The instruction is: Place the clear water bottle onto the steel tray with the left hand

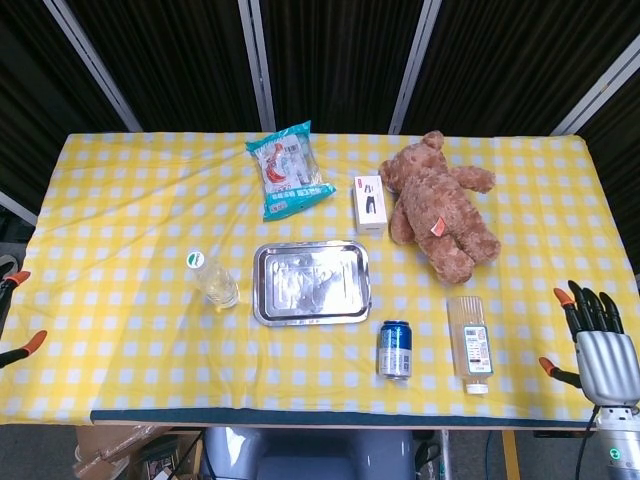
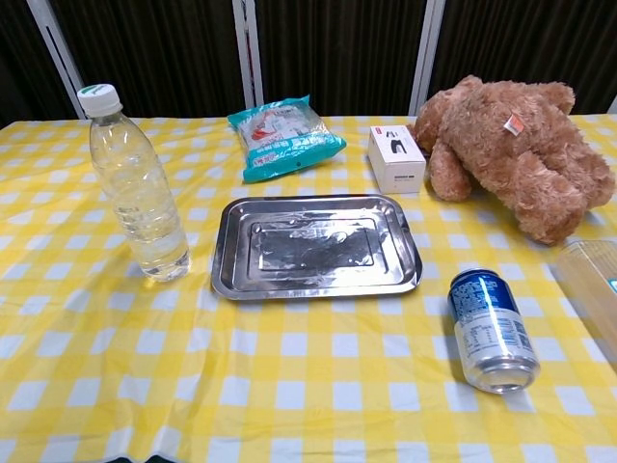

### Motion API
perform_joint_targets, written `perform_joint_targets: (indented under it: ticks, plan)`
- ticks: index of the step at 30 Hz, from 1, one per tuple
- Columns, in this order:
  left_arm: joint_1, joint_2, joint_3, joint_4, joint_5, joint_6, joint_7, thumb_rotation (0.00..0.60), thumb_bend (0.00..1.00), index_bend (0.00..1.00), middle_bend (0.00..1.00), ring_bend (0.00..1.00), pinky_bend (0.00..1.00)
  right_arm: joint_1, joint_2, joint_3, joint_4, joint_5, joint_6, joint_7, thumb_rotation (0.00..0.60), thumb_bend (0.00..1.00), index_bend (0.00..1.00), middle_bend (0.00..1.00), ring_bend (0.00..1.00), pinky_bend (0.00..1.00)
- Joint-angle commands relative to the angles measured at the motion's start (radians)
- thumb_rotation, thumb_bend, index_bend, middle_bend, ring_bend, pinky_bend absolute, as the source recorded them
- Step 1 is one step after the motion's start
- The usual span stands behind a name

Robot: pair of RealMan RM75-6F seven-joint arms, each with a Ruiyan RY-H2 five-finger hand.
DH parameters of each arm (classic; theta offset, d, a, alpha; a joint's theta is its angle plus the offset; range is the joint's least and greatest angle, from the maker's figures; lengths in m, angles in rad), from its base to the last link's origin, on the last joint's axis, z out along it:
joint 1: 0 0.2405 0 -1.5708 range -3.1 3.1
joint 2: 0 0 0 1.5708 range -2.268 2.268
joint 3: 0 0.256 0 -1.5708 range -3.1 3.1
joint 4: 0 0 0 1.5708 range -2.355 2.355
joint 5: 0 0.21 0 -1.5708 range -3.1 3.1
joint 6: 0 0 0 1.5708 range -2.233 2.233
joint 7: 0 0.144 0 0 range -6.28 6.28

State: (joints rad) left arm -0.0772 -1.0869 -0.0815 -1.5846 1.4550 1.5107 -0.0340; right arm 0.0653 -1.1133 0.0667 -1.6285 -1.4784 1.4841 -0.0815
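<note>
The clear water bottle [image 1: 213, 280] [image 2: 135, 188] stands upright with a white cap on the yellow checked cloth, just left of the steel tray [image 1: 311, 283] [image 2: 315, 246]. The tray holds nothing. Only the orange-tipped fingers of my left hand [image 1: 10, 285] show, at the far left edge of the head view; they are spread, hold nothing and are well away from the bottle. My right hand [image 1: 603, 345] hangs off the table's right front corner with its fingers apart and nothing in it. Neither hand appears in the chest view.
A blue drink can [image 1: 395, 349] [image 2: 490, 330] and a clear lidded container [image 1: 470, 343] lie right of the tray. Behind it are a teal snack bag [image 1: 288, 170], a small white box [image 1: 369, 203] and a brown teddy bear [image 1: 440, 205].
</note>
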Motion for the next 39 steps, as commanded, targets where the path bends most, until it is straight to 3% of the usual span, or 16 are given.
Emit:
perform_joint_targets:
  ticks: [1, 9, 16, 21, 28, 39]
  plan:
    - [0.002, 0.001, 0.004, -0.007, 0.007, 0.003, 0.0, 0.6, 0.25, 0.16, 0.05, 0.0, 0.0, -0.004, 0.004, -0.001, -0.003, -0.002, 0.004, 0.007, 0.6, 0.05, 0.1, 0.0, 0.0, 0.0]
    - [-0.021, -0.01, -0.009, -0.069, -0.03, -0.053, -0.072, 0.6, 0.2, 0.16, 0.06, 0.0, 0.0, -0.007, 0.009, -0.004, -0.004, -0.003, 0.004, 0.014, 0.6, 0.05, 0.1, 0.0, 0.0, 0.0]
    - [-0.145, -0.001, -0.032, -0.124, -0.088, -0.335, -0.407, 0.6, 0.17, 0.16, 0.06, 0.0, 0.0, -0.005, 0.008, -0.003, -0.006, -0.002, 0.0, 0.012, 0.6, 0.05, 0.1, 0.0, 0.0, 0.0]
    - [-0.226, -0.085, -0.059, -0.081, -0.109, -0.442, -0.475, 0.6, 0.17, 0.16, 0.06, 0.0, 0.0, -0.004, 0.009, -0.002, -0.003, 0.005, -0.007, 0.017, 0.6, 0.05, 0.1, 0.0, 0.0, 0.0]
    - [-0.266, -0.203, -0.096, -0.057, -0.146, -0.455, -0.536, 0.6, 0.17, 0.16, 0.06, 0.0, 0.0, -0.003, 0.012, -0.005, -0.003, 0.002, -0.012, 0.03, 0.6, 0.05, 0.1, 0.0, 0.0, 0.0]
    - [-0.313, -0.364, -0.133, 0.013, -0.189, -0.438, -0.507, 0.6, 0.17, 0.18, 0.09, 0.0, 0.0, -0.005, 0.022, -0.005, -0.006, 0.004, -0.014, 0.053, 0.6, 0.05, 0.1, 0.0, 0.0, 0.0]
